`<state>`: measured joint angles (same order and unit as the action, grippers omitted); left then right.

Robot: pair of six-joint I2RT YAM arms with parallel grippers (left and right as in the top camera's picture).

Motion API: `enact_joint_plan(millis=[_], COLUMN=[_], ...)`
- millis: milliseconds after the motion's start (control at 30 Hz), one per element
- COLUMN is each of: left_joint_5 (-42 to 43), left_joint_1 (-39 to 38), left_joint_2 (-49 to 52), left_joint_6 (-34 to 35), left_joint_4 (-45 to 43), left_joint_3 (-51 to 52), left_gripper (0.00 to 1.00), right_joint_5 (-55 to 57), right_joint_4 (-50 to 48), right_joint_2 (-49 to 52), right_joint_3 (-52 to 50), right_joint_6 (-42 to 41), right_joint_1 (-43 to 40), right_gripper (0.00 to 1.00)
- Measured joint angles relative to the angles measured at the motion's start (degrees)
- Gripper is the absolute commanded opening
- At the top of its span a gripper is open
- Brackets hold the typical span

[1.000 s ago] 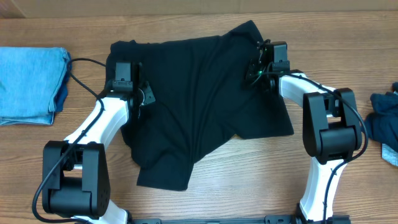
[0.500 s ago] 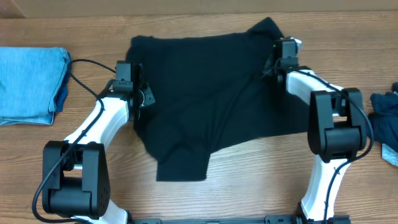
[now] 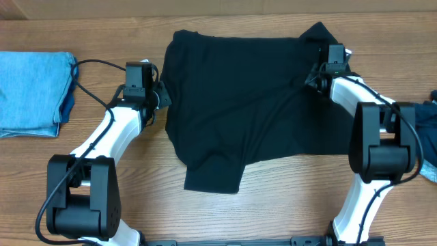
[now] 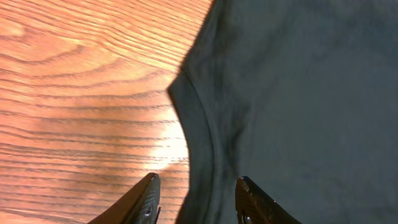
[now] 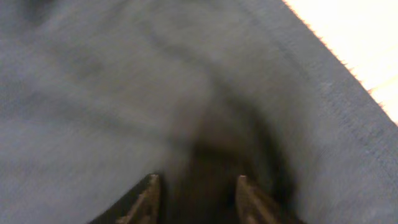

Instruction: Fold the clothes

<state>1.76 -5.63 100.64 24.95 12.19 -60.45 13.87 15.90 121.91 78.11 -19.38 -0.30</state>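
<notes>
A black garment (image 3: 252, 96) lies spread on the wooden table (image 3: 273, 205), with one flap hanging toward the front (image 3: 213, 179). My left gripper (image 3: 161, 96) sits at the garment's left edge. In the left wrist view the jaws (image 4: 194, 199) are open, with the curved hem (image 4: 202, 143) running between them, loose. My right gripper (image 3: 318, 74) is at the garment's upper right corner. In the right wrist view its fingers (image 5: 194, 199) are opening around a dark bunch of the cloth (image 5: 93, 93), and folds radiate from there. That view is blurred.
A folded stack of light blue clothes (image 3: 31, 92) lies at the left edge. A dark blue garment (image 3: 425, 133) lies at the right edge. The left arm's black cable (image 3: 95, 68) loops over the table behind the arm.
The black garment has slid to the right with my right gripper. Its left edge has pulled out from around my left gripper, which has barely moved.
</notes>
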Motion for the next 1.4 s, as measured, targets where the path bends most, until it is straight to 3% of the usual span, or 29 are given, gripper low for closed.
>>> enact_joint_plan(millis=[267, 500, 567, 933, 1400], left_joint_5=[1.75, 4.02, 5.57, 7.89, -5.66], left_joint_1=[-0.07, -1.90, -2.21, -2.27, 4.46], left_joint_2=[0.11, 6.27, 9.29, 12.55, 14.32], left_joint_6=[-2.21, -4.17, -4.31, -4.37, -4.92], left_joint_4=[2.86, -5.11, -6.99, -11.19, -6.84], left_joint_3=[0.00, -0.02, -0.02, -0.48, -5.49], left_gripper=[0.36, 0.18, 0.16, 0.16, 0.17], right_joint_5=[-11.54, -18.91, -20.06, -21.38, -21.42], right_joint_4=[3.39, 6.78, 7.23, 10.16, 10.69], right_joint_2=[-11.34, -13.05, -13.05, -13.05, -13.05], right_joint_3=[-0.85, -0.87, -0.87, -0.87, -0.87], right_joint_6=[1.22, 1.38, 1.40, 1.40, 1.40], right_joint_1=[3.08, 3.02, 3.02, 2.99, 2.99], right_gripper=[0.61, 0.61, 0.61, 0.61, 0.61])
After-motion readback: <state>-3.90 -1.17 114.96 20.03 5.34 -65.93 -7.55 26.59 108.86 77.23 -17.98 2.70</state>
